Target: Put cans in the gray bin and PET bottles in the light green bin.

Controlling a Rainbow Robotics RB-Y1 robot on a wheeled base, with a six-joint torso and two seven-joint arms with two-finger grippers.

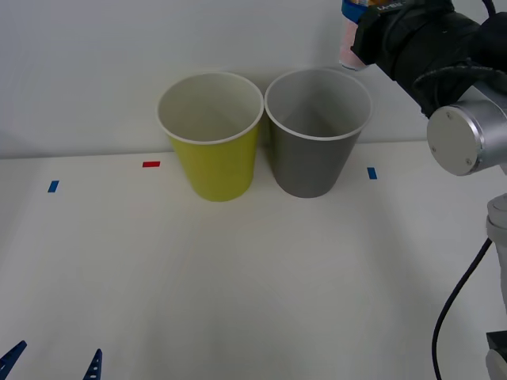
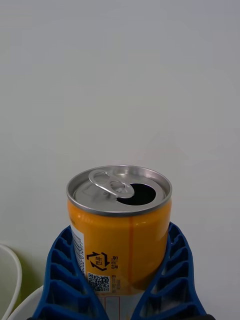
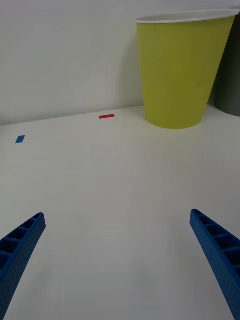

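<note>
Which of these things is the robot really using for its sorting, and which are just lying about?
Part of the job:
- the can, clamped in the right pincer, held above the far right side of the gray bin
- the light green bin, beside the gray one
- the left pincer, open, waiting low over the near table

Just lying about:
- the red tape mark
- the blue tape marks

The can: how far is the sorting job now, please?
Done: nothing shows inside the gray bin or the light green bin. In hand: the right gripper holds the can high beside the gray bin's rim. Left: lowering and releasing it. The left gripper waits open near the table's front edge.
</note>
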